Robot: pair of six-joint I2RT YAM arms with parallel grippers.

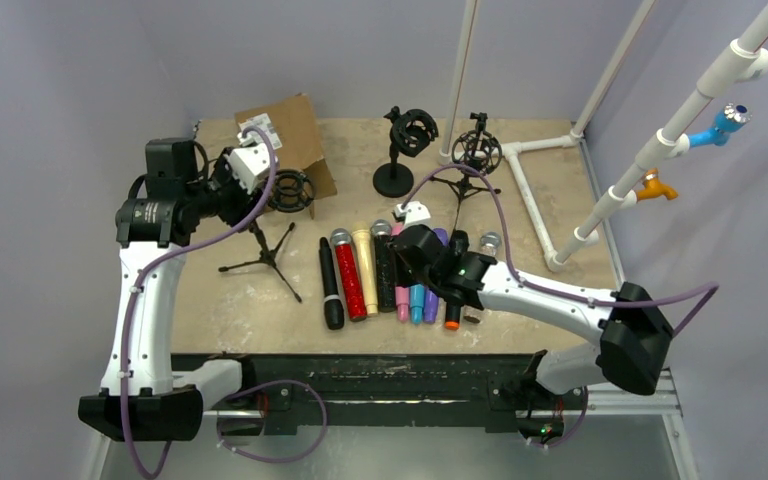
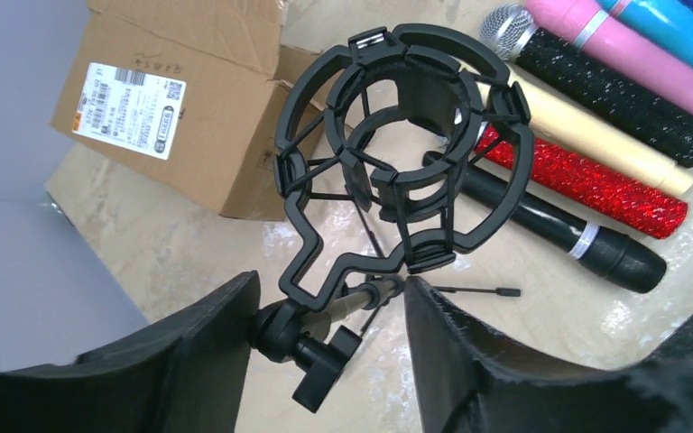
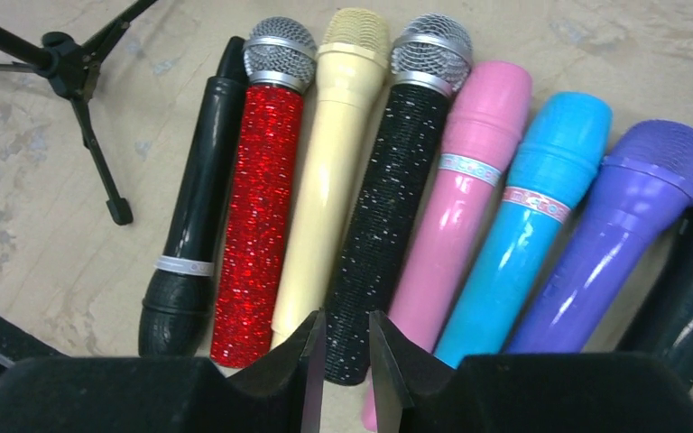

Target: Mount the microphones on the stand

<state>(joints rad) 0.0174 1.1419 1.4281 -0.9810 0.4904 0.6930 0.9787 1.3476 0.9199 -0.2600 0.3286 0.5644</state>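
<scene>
The right end effector, jaws narrowly apart, hangs over the butt of the glittery black mic (head toward the far edge of the table).

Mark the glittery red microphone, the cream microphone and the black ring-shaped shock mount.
Glittery red microphone [image 3: 257, 216]: right wrist view, middle of the body.
Cream microphone [image 3: 325, 207]: right wrist view, middle of the body.
Black ring-shaped shock mount [image 2: 438, 38]: left wrist view, top of the outer ring.

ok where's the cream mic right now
In the top view the cream microphone lies near the middle of the picture, third from the left in the row, between the glittery red microphone and the glittery black microphone.
</scene>
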